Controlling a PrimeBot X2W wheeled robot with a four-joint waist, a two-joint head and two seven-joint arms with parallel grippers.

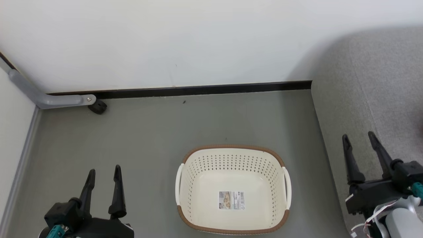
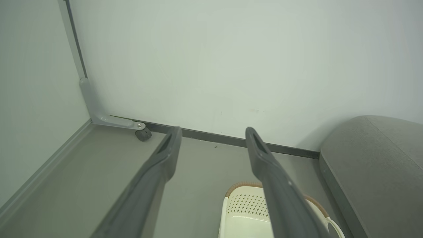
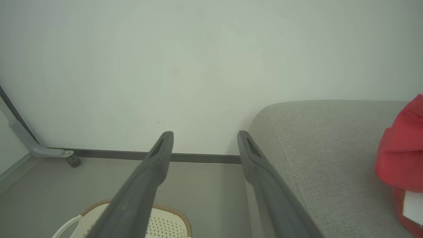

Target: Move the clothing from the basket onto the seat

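Clothing [image 3: 401, 155] on seat [image 3: 324, 148]: is judged soft, light; best pinched at a raised fold. Left claw [image 1: 104, 169] and right claw [image 1: 358, 135] are found spread.

Sticker [image 1: 231, 200] in basket [image 1: 198, 172]: illegible (too small).

Soft, even light; the seat [image 1: 380, 82] shades the wall [image 1: 198, 43] faintly beside it.
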